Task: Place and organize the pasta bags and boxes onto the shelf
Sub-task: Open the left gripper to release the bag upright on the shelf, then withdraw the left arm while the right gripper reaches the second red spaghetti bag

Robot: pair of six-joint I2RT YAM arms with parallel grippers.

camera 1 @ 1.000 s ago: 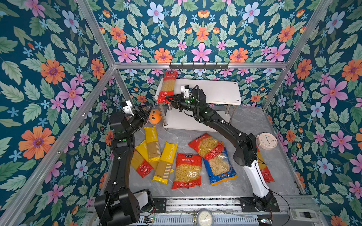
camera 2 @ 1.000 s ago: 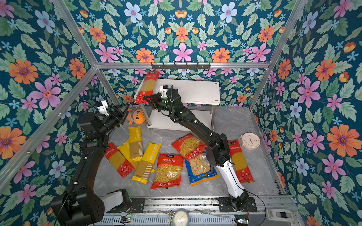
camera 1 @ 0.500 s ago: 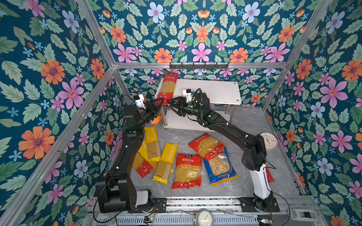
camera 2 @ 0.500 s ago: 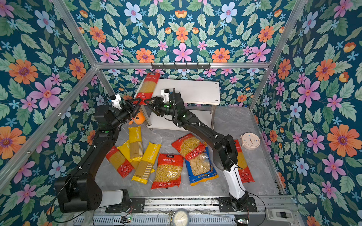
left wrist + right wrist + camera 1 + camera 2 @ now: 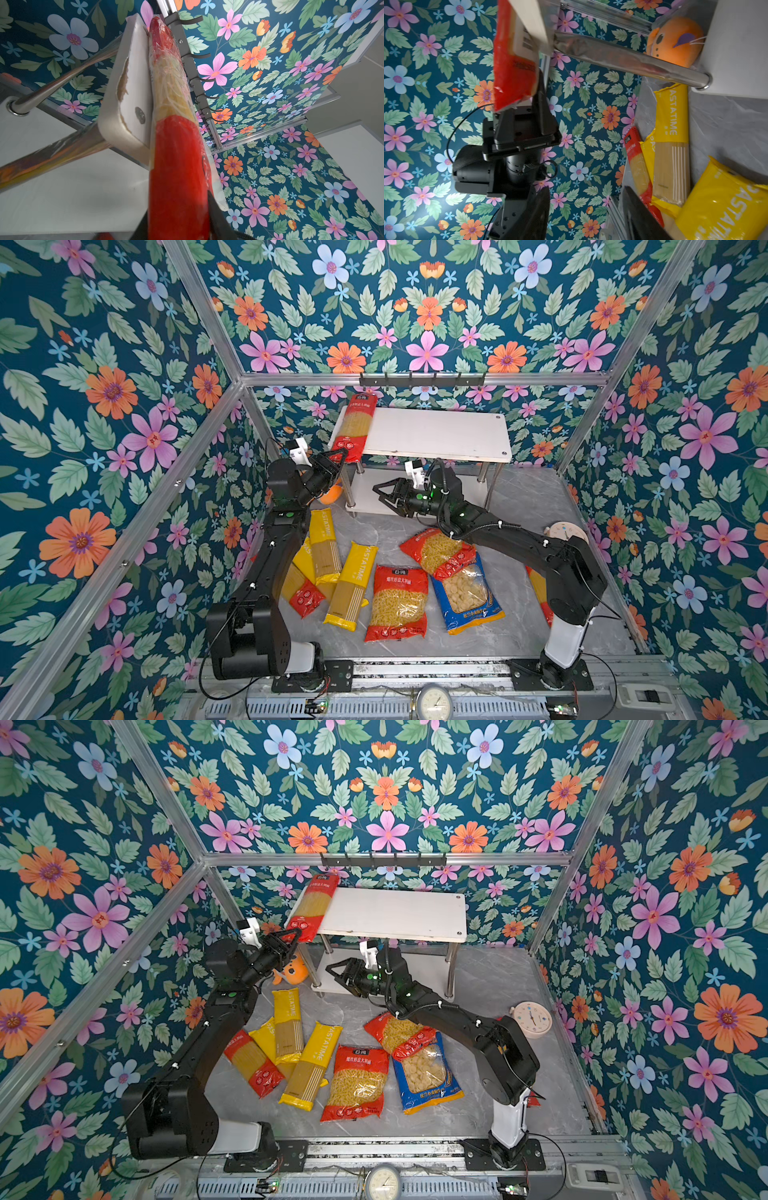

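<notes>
A long red spaghetti pack lies along the left end of the shelf's top board, its near end overhanging the front corner. My left gripper is shut on that overhanging end; the right wrist view shows the pack between its fingers. My right gripper hangs open and empty in front of the lower board. On the floor lie yellow PASTATIME packs, a red spaghetti pack, two red short-pasta bags and a blue-and-yellow bag.
An orange plush toy sits by the shelf's front-left leg, under my left gripper. A round timer stands at the right wall. A black hook rail runs above the shelf. Another red pack lies partly under the right arm.
My right gripper let go of the red spaghetti pack, opened and drew back down from the top board. My left gripper came in from the left and closed on the pack's near end.
</notes>
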